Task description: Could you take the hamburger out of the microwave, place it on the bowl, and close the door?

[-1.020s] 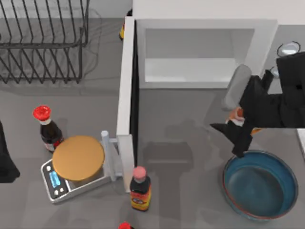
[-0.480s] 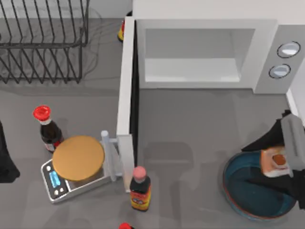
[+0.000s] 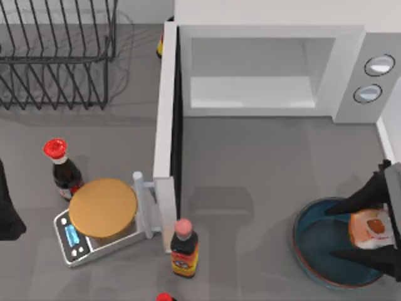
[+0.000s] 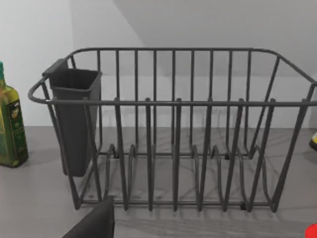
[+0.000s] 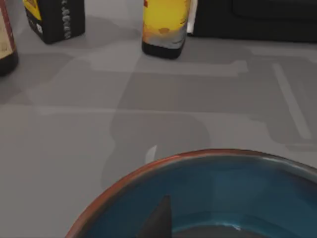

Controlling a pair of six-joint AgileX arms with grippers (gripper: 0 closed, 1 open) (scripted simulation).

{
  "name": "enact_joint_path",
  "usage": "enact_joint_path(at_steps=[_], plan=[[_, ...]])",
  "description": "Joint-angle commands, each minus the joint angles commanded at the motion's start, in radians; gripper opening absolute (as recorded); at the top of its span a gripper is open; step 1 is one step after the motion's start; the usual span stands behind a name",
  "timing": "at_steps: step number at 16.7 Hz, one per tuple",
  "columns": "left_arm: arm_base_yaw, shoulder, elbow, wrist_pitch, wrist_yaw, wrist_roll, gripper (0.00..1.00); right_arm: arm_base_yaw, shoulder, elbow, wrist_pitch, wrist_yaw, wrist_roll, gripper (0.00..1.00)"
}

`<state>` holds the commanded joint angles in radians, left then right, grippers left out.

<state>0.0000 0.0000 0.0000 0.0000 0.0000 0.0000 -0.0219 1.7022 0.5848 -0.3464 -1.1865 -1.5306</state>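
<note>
The white microwave stands at the back with its cavity empty. Its door is swung wide open toward the front. At the front right sits the dark blue bowl, whose reddish rim also appears in the right wrist view. The small tan hamburger hangs over the bowl's right half, and my right gripper is shut on it from the right edge. One dark fingertip points into the bowl. My left arm is parked at the far left edge.
A wire dish rack fills the back left. In front of the door stand a silver scale with an orange disc, a red-capped bottle and a pink-capped bottle. A yellow bottle stands behind the door hinge.
My right gripper carried the hamburger from in front of the microwave's control panel forward and to the right, over the bowl. The door and the left arm stayed put.
</note>
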Motion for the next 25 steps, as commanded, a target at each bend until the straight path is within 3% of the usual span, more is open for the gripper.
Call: enact_joint_path(at_steps=[5, 14, 20, 25], plan=[[0.0, 0.0, 0.0, 0.0, 0.0, 0.0, 1.0, 0.026, 0.016, -0.012, 0.072, 0.006, 0.054, 0.0], [0.0, 0.0, 0.0, 0.0, 0.0, 0.0, 1.0, 0.141, 0.099, -0.103, 0.542, 0.04, 0.359, 0.0], [0.0, 0.0, 0.0, 0.0, 0.0, 0.0, 1.0, 0.15, 0.104, -0.111, 0.571, 0.044, 0.386, 0.0], [0.0, 0.0, 0.0, 0.0, 0.0, 0.0, 1.0, 0.15, 0.104, -0.111, 0.571, 0.044, 0.386, 0.38]])
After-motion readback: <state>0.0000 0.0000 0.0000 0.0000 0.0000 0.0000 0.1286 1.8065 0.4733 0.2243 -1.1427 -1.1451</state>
